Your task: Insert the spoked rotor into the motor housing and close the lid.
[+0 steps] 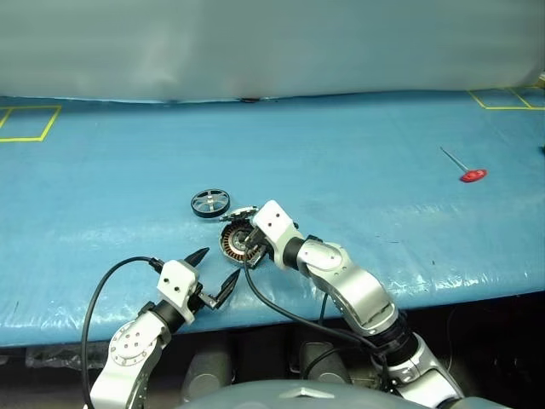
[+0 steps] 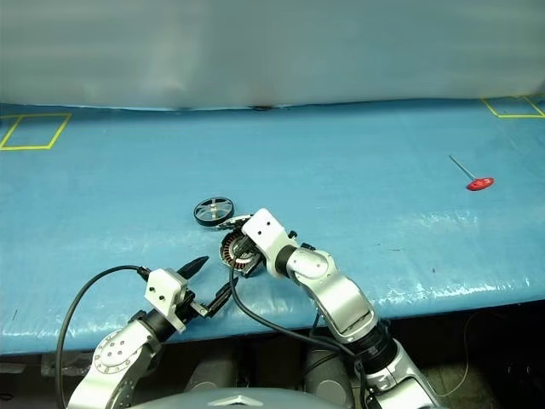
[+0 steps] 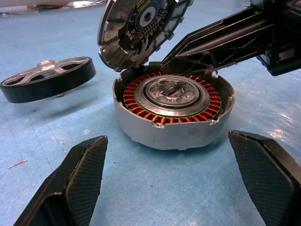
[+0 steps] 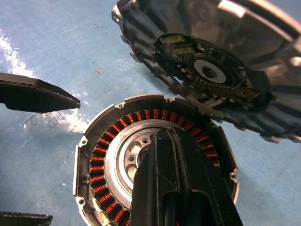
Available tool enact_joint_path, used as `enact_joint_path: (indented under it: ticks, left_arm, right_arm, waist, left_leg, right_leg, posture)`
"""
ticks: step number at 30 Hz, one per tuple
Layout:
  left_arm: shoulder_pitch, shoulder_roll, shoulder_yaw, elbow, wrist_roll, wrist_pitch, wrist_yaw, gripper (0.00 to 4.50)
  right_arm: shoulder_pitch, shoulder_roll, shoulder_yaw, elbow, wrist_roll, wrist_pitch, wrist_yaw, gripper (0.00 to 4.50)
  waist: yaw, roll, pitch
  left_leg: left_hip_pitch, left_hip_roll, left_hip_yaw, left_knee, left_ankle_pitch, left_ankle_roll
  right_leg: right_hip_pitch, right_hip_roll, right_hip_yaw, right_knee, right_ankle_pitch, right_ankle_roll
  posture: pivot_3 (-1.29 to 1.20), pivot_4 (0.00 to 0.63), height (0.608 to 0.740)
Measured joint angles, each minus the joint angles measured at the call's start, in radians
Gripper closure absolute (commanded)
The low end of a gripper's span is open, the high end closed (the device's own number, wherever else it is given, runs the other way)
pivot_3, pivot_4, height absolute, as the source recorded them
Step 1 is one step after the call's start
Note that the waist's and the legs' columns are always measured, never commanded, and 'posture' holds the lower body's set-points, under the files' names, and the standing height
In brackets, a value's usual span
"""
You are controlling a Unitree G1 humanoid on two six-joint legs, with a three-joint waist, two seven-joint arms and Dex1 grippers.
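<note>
Presently, on the blue table (image 1: 358, 170):
Motor housing (image 3: 174, 117): sits upright near the table's front edge, open at the top, copper windings ringing a pale silver centre.
Lid (image 3: 136, 28): joined at the housing's far rim, tilted up and open, dark ribbed inside showing.
Spoked rotor (image 1: 209, 203): lies flat on the table just beyond the housing, to its left, apart from it, not inserted.
Left gripper (image 1: 211, 274): fingers spread wide, empty, low over the table just in front of the housing.
Right gripper (image 4: 169, 141): fingers pressed together, pinching nothing, tip over the housing's open top beside the raised lid.
Red-handled tool (image 1: 467, 170): lies far off to the right, well apart.
</note>
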State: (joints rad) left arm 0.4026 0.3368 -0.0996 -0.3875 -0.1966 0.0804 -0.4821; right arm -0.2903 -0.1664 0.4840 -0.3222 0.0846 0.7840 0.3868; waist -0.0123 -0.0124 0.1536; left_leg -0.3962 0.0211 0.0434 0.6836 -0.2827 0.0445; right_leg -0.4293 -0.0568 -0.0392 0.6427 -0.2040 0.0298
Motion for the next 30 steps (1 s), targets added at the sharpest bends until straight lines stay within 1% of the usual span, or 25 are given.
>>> enact_joint_path:
  ticks: [10, 16, 30]
  left_arm:
    - [0.0, -0.001, -0.003, 0.0, 0.0, 0.0, 0.001, 0.0]
    - [0.001, -0.001, -0.003, 0.0, 0.0, 0.0, 0.001, 0.0]
    - [0.0, 0.0, -0.003, 0.0, -0.001, 0.0, -0.001, 0.0]
  right_arm:
    - [-0.008, 0.009, 0.022, 0.034, -0.003, -0.01, 0.019, 4.46]
    - [-0.007, -0.006, 0.023, 0.032, -0.004, -0.009, 0.029, 4.46]
    - [0.026, -0.037, 0.02, -0.04, 0.001, 0.033, 0.029, 4.46]
  waist:
    - [0.0, 0.0, 0.0]
    - [0.0, 0.0, 0.0]
    - [0.0, 0.0, 0.0]
  left_leg:
    - [0.0, 0.0, 0.0, 0.0, 0.0, 0.0]
    - [0.0, 0.0, 0.0, 0.0, 0.0, 0.0]
    - [0.0, 0.0, 0.0, 0.0, 0.0, 0.0]
  right_leg:
    - [0.0, 0.0, 0.0, 0.0, 0.0, 0.0]
    - [0.0, 0.0, 0.0, 0.0, 0.0, 0.0]
    - [0.0, 0.0, 0.0, 0.0, 0.0, 0.0]
  posture:
    - [0.0, 0.15, 0.74]
    - [0.0, 0.15, 0.74]
    - [0.0, 0.15, 0.74]
